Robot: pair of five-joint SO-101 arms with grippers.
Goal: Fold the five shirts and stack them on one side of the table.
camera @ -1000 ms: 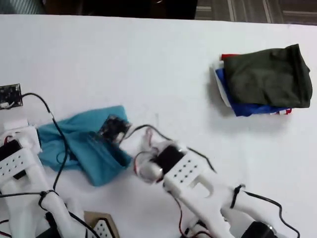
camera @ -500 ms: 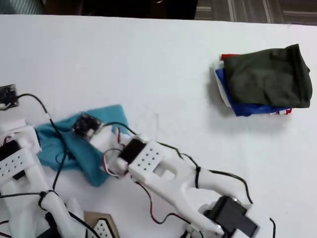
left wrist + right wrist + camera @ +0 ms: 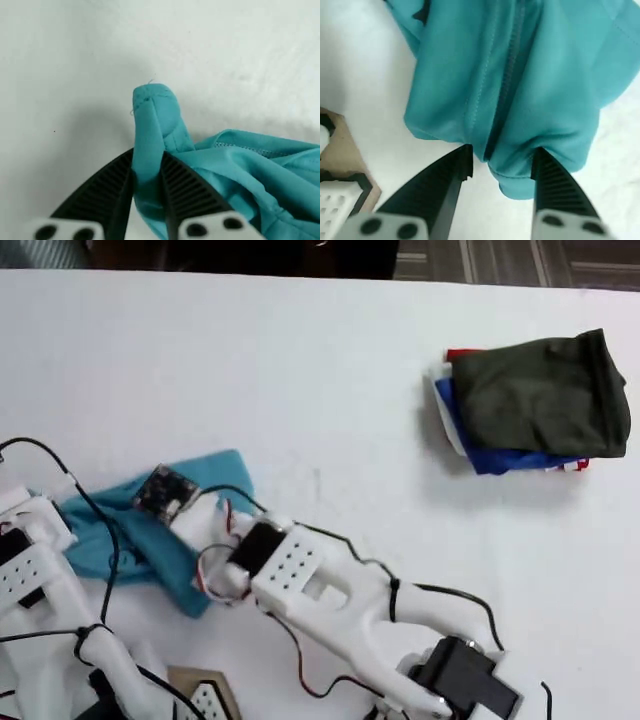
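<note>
A teal shirt (image 3: 150, 530) lies crumpled near the table's front left corner. My left gripper (image 3: 147, 170) is shut on a raised fold of the teal shirt (image 3: 150, 115), just above the white table. The left arm (image 3: 30, 570) stands at the shirt's left edge. My right arm (image 3: 290, 570) stretches over the shirt from the right. The right gripper (image 3: 500, 162) is open, its two fingers straddling a bunched hem of the teal shirt (image 3: 520, 75). A stack of folded shirts (image 3: 535, 400), dark green on top, sits at the far right.
Black cables (image 3: 100, 540) trail across the teal shirt and the front of the table. A brown cardboard-like piece (image 3: 205, 690) lies at the front edge, between the arm bases. The white table (image 3: 300, 370) stretches open between the shirt and the stack.
The right arm swung left from the table's front middle onto the teal shirt. The shirt has bunched and shifted a little to the left, and the left arm edged left.
</note>
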